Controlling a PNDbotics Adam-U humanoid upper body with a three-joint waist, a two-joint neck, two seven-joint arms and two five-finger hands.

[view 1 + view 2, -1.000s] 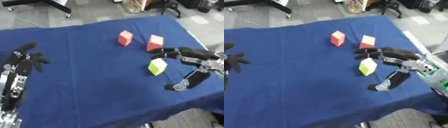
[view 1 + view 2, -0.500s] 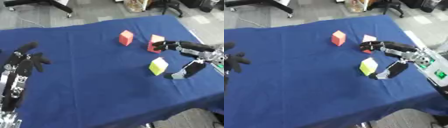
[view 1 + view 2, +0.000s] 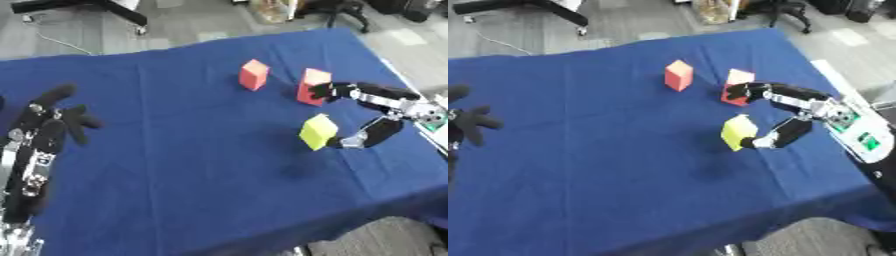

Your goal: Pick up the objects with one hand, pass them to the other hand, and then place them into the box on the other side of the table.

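My right hand point(image 3: 378, 117) was out over the right side of the blue table point(image 3: 175, 150), and it was spread wide. My fingers point(image 3: 322, 91) reached to the far side and hovered above and in front of the red block point(image 3: 311, 86) that stood on its end there. My thumb point(image 3: 354, 141) pointed the near way and sat right by the yellow block point(image 3: 318, 131), which stood flat on the cloth. I could not tell if the thumb really touched it. So the hand sat between two blocks and had not closed on either one. One more block, an orange-red one point(image 3: 254, 74), stood a bit to the left of the red one, and nothing touched it. My left hand point(image 3: 54, 119) was way over on the left side of the table, with its fingers loose and holding nothing. I think I was at the very first step, the picking up, because all three blocks were on the cloth and no block had been passed yet. I could not see the box anywhere. Next I would need to choose one block, bring my fingers and thumb to its two sides, and close on it. Then I would lift it and bring it to the middle so my left hand could take it.
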